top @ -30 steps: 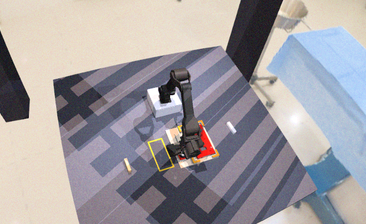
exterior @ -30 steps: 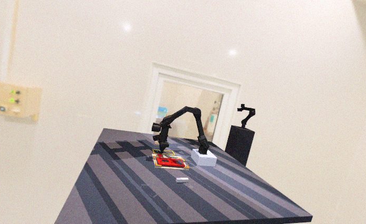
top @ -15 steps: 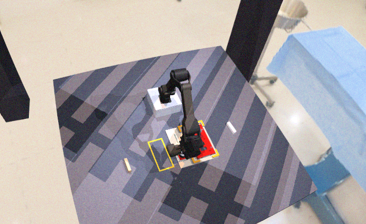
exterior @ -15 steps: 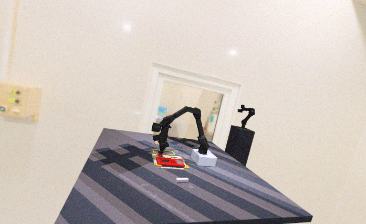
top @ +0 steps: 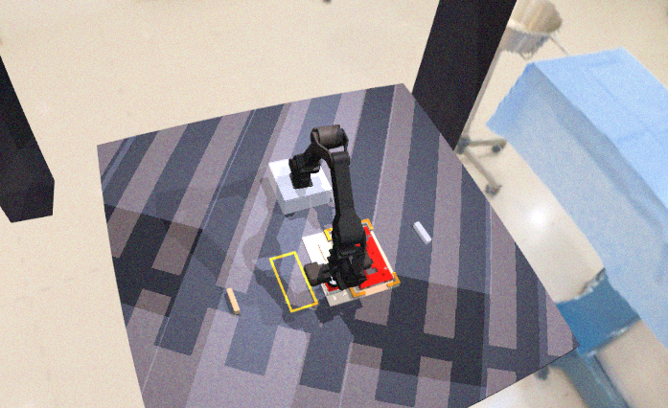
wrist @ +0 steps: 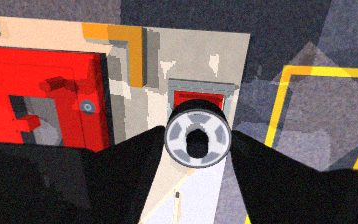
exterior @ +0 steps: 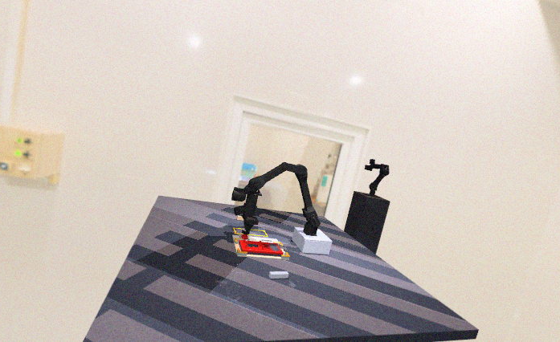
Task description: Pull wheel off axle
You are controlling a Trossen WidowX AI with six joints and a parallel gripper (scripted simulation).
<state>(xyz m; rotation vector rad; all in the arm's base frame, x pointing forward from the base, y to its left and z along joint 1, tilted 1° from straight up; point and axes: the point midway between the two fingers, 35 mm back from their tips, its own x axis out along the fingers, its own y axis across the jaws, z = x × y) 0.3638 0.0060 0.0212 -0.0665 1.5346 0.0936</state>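
The wheel (wrist: pixel 180 126), black with a pale grey spoked face, is between my fingers, above a small red block (wrist: pixel 197 95) on the pale board. A dark axle end shows in its central hole; how far the wheel sits down the axle cannot be told. My gripper (wrist: pixel 197 134) (top: pixel 333 283) (exterior: pixel 245 231) points down and is shut on the wheel, one finger on each side. In the top and exterior views the arm and fingers mostly hide the wheel. The marked area, a yellow rectangle outline (top: pixel 304 307) (wrist: pixel 330 71), lies on the table beside the pale board.
A red panel (top: pixel 377 259) (wrist: pixel 87 75) with knobs and openings sits among orange corner brackets (wrist: pixel 136 60) on the same board. A tan block (top: pixel 232 301) lies beyond the marked area. A white block (top: pixel 422 232) (exterior: pixel 279 274) lies on the panel's other side.
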